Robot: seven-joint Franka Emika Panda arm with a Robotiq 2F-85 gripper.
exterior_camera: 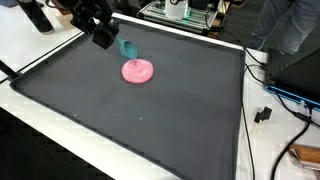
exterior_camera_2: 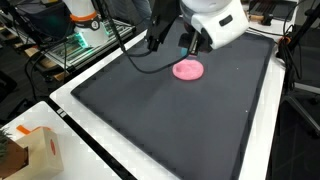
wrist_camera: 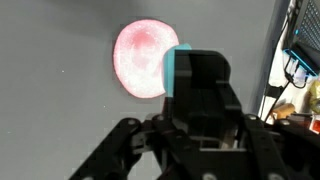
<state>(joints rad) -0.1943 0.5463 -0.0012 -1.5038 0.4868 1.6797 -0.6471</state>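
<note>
Teal piece (exterior_camera: pixel 129 48) hangs pinched in the gripper (exterior_camera: pixel 117 43), just beside the pink disc (exterior_camera: pixel 138 71) near the bench's (exterior_camera: pixel 180 125) far edge. A shallow pinch might let it slip.

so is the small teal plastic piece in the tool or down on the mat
In the tool: the small teal plastic piece sits clamped at its fingertips in the wrist view.

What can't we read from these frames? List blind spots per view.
- Gripper: in the wrist view its own dark body covers the fingertips, so open or shut is unclear.
- Teal object: tiny in an exterior view and mostly covered by a finger in the wrist view. Its full shape is unclear in the wrist view.
- Pink disc: blurred in the wrist view, with its right edge hidden behind the gripper.
</note>
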